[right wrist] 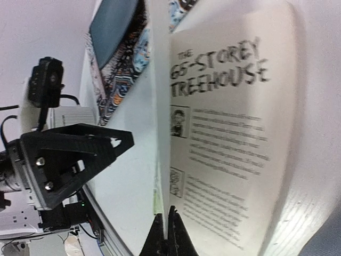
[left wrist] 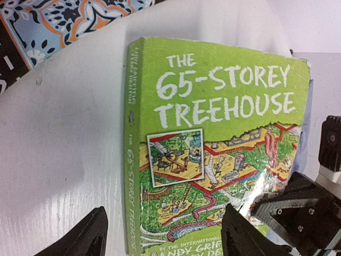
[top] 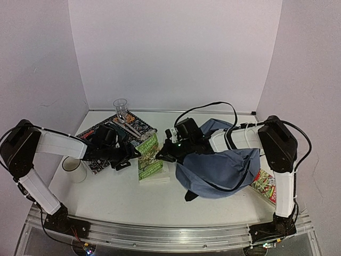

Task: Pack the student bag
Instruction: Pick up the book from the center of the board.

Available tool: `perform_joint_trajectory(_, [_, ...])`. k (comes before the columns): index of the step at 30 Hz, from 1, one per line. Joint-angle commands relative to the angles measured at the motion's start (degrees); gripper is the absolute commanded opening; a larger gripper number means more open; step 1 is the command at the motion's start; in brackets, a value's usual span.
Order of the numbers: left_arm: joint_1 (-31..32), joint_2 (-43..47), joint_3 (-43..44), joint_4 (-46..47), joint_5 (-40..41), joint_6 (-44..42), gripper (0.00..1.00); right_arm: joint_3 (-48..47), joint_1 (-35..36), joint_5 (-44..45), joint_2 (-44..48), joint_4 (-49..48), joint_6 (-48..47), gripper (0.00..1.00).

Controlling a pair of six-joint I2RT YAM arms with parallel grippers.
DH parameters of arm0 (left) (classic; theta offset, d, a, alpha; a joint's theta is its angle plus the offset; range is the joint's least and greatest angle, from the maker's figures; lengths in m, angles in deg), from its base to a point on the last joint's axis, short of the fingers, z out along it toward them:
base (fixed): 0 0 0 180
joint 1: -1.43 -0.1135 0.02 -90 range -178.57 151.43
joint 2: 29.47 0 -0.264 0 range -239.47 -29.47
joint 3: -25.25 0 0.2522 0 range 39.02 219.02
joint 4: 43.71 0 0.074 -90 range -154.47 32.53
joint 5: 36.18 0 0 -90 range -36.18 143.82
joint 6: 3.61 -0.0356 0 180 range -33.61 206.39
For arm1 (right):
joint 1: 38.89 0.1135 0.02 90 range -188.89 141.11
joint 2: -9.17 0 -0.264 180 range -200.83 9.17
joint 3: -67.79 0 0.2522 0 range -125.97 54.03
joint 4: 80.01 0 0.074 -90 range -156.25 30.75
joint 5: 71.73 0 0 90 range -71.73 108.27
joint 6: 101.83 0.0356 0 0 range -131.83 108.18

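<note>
A green paperback, "The 65-Storey Treehouse" (top: 151, 160) (left wrist: 213, 138), lies on the white table between my two grippers. My left gripper (top: 126, 158) (left wrist: 162, 237) hangs open over the book's spine side, one finger (left wrist: 85, 237) over bare table and the other (left wrist: 242, 237) over the cover. My right gripper (top: 161, 157) (right wrist: 167, 226) is shut on the free edge of the front cover, which is lifted, and the printed title page (right wrist: 234, 133) shows beside it. The student bag (top: 226, 166), soft grey-blue fabric, slumps on the table right of the book, under the right arm.
A patterned placemat (top: 114, 133) (left wrist: 64, 21) lies at the back left, with a clear glass (top: 121, 109) behind it. A white cup (top: 73, 169) stands near the left arm. Another colourful book (top: 265, 185) pokes out from under the bag at the right. Walls close three sides.
</note>
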Motion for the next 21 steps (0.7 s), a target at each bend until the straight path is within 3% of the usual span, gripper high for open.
perform_joint_trajectory(1, [-0.3, 1.4, -1.7, 5.7, -0.3, 3.7, 0.75, -0.3, -0.1, -2.5, 4.8, -3.8, 3.5, 0.00])
perform_joint_trajectory(5, [-0.3, 1.0, -3.3, 7.7, -1.2, 5.5, 0.76, 1.1, -0.2, -4.1, 6.6, -7.5, 5.8, 0.00])
perform_joint_trajectory(9, [-0.4, 0.8, -3.0, 8.1, -1.3, 5.5, 0.77, 2.3, -0.5, 0.1, 8.0, -3.5, 4.4, 0.01])
perform_joint_trajectory(11, [-0.3, 0.3, -2.5, 8.1, -1.4, 5.1, 0.77, 2.7, -0.6, 3.1, 8.0, 0.8, 2.7, 0.11])
perform_joint_trajectory(15, [-0.3, -0.1, -2.1, 8.0, -1.2, 4.5, 0.77, 1.7, -0.6, 9.2, 7.1, 10.3, -3.1, 0.16])
perform_joint_trajectory(21, [-0.3, -0.7, -1.2, 7.2, -0.7, 2.7, 0.76, -2.5, -0.6, 17.7, 4.0, 18.6, -9.1, 0.40])
